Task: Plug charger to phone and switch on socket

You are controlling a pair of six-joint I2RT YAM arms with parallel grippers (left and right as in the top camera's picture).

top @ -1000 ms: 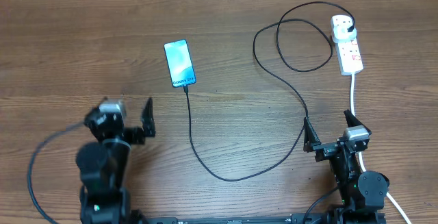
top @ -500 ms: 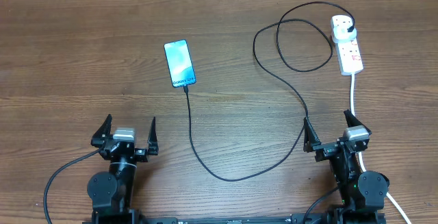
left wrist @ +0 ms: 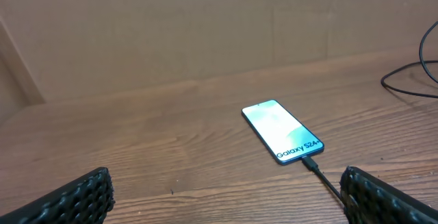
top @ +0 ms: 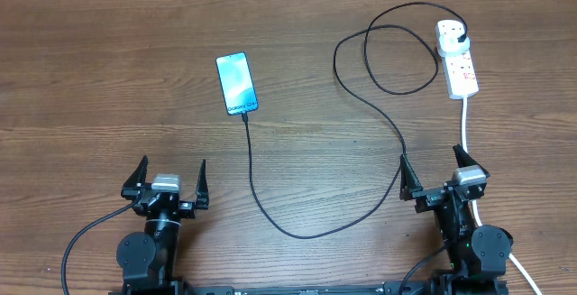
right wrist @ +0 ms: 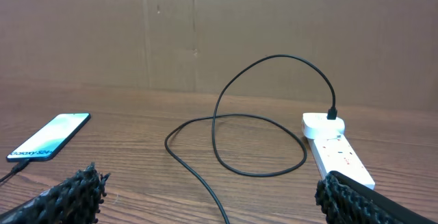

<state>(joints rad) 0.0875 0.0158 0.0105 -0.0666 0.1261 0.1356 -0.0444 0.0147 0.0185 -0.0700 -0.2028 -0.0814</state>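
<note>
The left end effector (top: 171,174) has been squared up at the near edge, spread and empty like the right end effector (top: 431,172), seemingly because the charger (top: 250,169) is already joined to the phone (top: 236,84), far centre-left, and the socket (top: 462,65), far right.

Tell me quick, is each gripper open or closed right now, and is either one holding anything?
Left gripper: open, holding nothing.
Right gripper: open, holding nothing.
</note>
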